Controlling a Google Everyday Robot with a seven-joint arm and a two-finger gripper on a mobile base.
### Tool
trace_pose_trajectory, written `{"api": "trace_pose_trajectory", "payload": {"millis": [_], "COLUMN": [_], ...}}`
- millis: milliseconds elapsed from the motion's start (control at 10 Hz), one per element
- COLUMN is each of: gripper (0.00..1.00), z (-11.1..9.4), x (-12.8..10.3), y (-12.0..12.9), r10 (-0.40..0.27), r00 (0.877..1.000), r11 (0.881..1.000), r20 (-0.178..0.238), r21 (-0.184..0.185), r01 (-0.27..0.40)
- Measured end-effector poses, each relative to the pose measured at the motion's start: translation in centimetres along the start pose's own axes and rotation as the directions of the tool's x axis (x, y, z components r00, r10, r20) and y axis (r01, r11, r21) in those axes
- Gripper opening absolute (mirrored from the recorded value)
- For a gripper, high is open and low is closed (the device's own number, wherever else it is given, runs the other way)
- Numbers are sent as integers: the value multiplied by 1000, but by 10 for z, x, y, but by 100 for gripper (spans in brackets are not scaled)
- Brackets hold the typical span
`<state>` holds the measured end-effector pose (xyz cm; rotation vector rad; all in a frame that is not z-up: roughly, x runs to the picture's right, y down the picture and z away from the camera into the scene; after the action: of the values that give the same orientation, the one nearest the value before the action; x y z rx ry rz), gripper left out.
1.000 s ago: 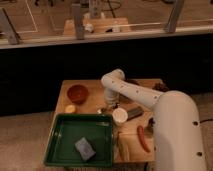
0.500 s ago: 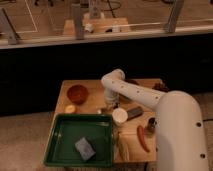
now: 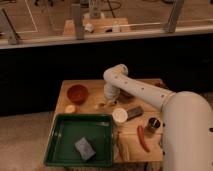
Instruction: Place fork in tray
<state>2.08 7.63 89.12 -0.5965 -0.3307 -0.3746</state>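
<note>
gripper (image 3: 106,102) low over the wooden counter (image 3: 95,86), just right of the orange bowl (image 3: 77,93), fingers together, green tray (image 3: 57,145) near, grey block (image 3: 85,148) inside it

The jaws hang behind the tray (image 3: 67,135), just right of the bowl (image 3: 77,93).

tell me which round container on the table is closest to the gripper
The white cup, right beside the gripper low over the table's middle. The orange bowl sits farther off at picture left, the dark cup farther at picture right.
</note>
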Motion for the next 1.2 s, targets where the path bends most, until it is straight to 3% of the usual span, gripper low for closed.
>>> {"api": "trace_pose_trajectory", "payload": {"millis": [200,400,800,1200], "gripper": [6,6,6,6], "z": [-32,-48,-65,-115], "x": [-1,1,5,-3], "y": [-8,-9,-4,15], "r10": [20,41,71,70], "r00": [996,987,983,981], "r11": [999,997,994,993], "r20": [90,154,168,183], "r21": [35,56,65,76], "r01": [-24,-51,-83,-85]}}
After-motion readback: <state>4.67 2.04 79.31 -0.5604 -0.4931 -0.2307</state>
